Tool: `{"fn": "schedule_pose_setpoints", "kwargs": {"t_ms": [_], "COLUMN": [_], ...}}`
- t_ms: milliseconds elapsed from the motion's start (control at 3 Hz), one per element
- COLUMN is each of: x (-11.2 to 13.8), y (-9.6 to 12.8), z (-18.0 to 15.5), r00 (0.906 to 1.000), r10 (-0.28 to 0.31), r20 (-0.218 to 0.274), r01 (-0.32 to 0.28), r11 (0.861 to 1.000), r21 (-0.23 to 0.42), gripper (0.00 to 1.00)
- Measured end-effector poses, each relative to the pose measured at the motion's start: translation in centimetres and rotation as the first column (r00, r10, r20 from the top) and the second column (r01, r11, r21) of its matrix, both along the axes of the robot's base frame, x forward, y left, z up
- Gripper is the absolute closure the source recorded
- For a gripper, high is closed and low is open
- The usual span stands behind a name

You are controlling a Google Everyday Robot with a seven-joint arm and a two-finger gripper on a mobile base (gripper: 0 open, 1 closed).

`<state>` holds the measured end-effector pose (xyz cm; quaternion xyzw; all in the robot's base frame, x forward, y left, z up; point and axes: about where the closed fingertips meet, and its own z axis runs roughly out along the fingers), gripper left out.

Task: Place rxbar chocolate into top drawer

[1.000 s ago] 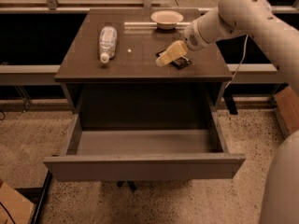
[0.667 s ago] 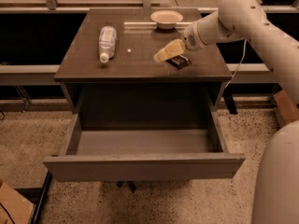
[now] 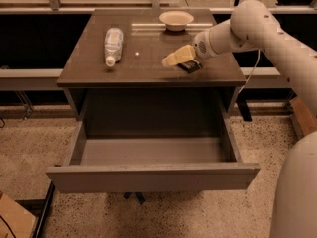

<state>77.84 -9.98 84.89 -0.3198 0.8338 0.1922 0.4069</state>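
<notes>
The rxbar chocolate [image 3: 191, 67] is a small flat black bar lying on the dark cabinet top, right of the middle. My gripper [image 3: 174, 59] hangs just over its left end and points left; the bar shows only partly from under it. The top drawer [image 3: 152, 177] is pulled out wide below the cabinet top, with its grey front panel toward the camera and a bare grey floor inside. My pale arm [image 3: 247, 26] reaches in from the right.
A clear plastic bottle [image 3: 113, 44] lies on the left of the cabinet top [image 3: 148, 71]. A pale bowl [image 3: 177, 20] stands at the back edge. A wooden box corner [image 3: 301, 114] sits on the floor at right.
My gripper has shifted slightly to the left over the cabinet top. The black bar, the bottle, the bowl and the drawer have not moved.
</notes>
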Motion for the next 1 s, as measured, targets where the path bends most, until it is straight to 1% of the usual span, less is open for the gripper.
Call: {"fn": "schedule_pose_setpoints", "kwargs": {"t_ms": [333, 667, 1000], "x": [1.4, 2.2, 2.2], "y": [0.2, -0.2, -0.3], "z": [-1.5, -3.5, -3.7], "r00": [0.9992, 0.996, 0.9954], "r10": [-0.037, -0.076, -0.081], "r20": [-0.016, -0.047, -0.051], "r01": [0.037, 0.075, 0.08], "r11": [0.999, 0.997, 0.997], "r21": [0.011, -0.008, -0.015], "gripper": [0.0, 0.16, 0.4]}}
